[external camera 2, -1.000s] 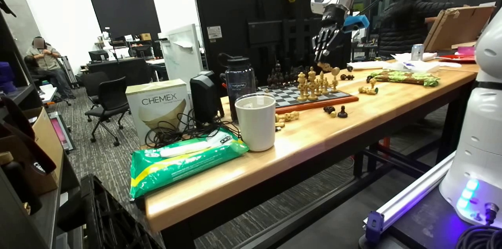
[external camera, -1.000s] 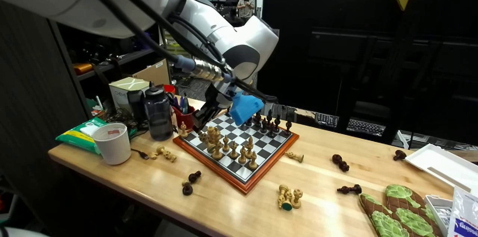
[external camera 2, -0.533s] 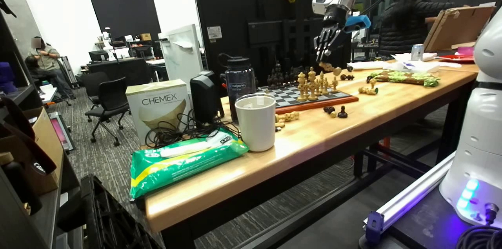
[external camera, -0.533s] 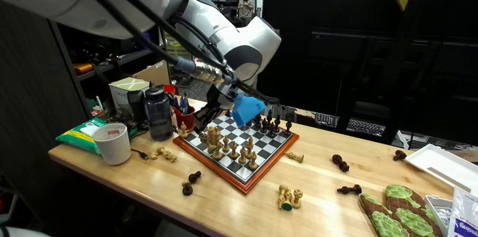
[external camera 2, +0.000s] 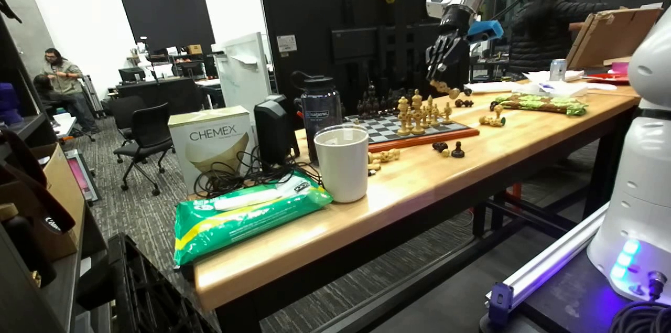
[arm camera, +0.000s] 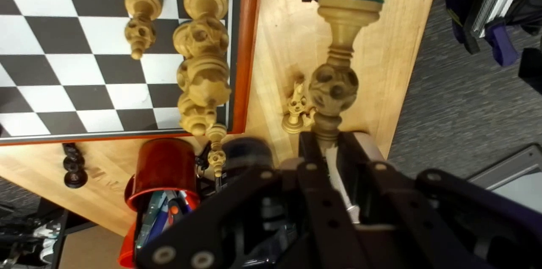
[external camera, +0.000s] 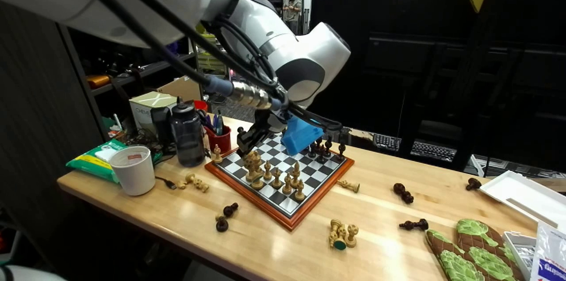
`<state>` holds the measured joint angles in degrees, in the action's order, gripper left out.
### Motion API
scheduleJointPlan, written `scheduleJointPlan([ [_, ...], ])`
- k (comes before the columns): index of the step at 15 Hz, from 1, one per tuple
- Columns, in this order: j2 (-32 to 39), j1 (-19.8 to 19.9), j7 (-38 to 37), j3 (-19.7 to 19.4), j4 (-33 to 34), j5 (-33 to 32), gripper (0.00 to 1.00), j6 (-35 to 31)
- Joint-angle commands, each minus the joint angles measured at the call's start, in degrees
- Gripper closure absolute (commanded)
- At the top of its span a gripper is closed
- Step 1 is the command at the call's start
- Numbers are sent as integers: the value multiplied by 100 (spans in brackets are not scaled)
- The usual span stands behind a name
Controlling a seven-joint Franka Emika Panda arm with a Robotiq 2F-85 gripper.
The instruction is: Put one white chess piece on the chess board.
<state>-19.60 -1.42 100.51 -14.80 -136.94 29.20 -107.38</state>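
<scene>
While the end effector (arm camera: 329,139) clasps one white piece (arm camera: 334,84) (tilted), one chess board (external camera: 313,175) lies near one bottle (external camera: 187,135).

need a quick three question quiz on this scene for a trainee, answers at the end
1. True or false: the gripper holds a pale chess piece by the end away from its base.
2. Which stand on the chess board? A) white cup; B) dark water bottle; C) dark chess pieces.
3. Fill in the colour: the pens are in a ____ holder.

Key: 1. True. 2. C. 3. Red.
</scene>
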Motion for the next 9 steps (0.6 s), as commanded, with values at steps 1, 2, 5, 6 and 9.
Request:
scheduleJointPlan([
  [1, 25, 233, 396, -202, 25, 427, 96, 152],
  [2, 36, 297, 459, -261, 14, 538, 96, 156],
  [5, 97, 511, 729, -485, -9, 944, 96, 274],
  [6, 146, 582, 821, -551, 2, 1081, 96, 350],
  [9, 350, 781, 1061, -663, 46, 1426, 96, 559],
])
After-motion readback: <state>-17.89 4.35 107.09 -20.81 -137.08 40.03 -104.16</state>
